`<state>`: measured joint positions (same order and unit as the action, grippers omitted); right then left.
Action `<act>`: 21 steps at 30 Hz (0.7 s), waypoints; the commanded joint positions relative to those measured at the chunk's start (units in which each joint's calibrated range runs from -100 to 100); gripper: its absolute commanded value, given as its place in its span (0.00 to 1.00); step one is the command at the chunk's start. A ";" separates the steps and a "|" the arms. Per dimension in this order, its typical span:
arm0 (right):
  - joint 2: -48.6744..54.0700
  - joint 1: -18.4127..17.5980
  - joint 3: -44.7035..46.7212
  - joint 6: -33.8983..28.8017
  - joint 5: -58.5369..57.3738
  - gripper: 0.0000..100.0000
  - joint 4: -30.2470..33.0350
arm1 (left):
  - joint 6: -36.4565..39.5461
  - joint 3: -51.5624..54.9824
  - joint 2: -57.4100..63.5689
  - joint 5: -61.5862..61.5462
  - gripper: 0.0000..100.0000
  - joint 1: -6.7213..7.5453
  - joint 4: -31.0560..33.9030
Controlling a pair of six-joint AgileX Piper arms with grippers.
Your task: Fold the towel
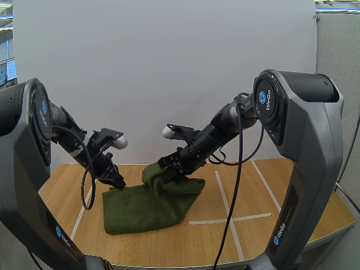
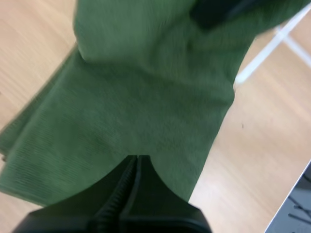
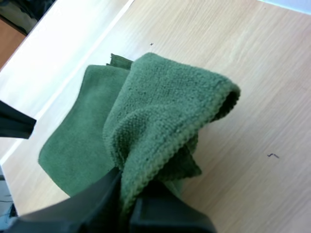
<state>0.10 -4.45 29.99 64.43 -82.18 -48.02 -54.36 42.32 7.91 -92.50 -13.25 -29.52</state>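
While the right jaws clamp a raised fold of the green towel, the left jaws are closed and empty above its far left corner, the rest lying on the worktop.

The towel lies on the table; my left gripper hovers empty near its far-left corner; my right gripper holds its far-right corner above the rest.

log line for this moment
step: fold towel | left hand: empty, shut above towel | right hand: holding lifted towel edge
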 commanded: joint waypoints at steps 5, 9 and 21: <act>0.86 2.72 -0.40 -0.40 1.22 0.00 4.35 | -1.54 2.54 0.34 11.24 0.00 -1.60 2.23; 0.86 4.89 -0.40 0.06 1.06 0.00 5.39 | -2.25 2.54 -0.65 13.30 0.00 -1.53 2.18; 0.86 10.62 -0.40 2.41 1.19 0.00 8.99 | -2.37 2.54 -9.57 19.32 0.00 2.40 -2.85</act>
<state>0.10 4.63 29.99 65.61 -80.76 -40.18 -56.44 44.78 -1.94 -73.58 -11.95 -29.84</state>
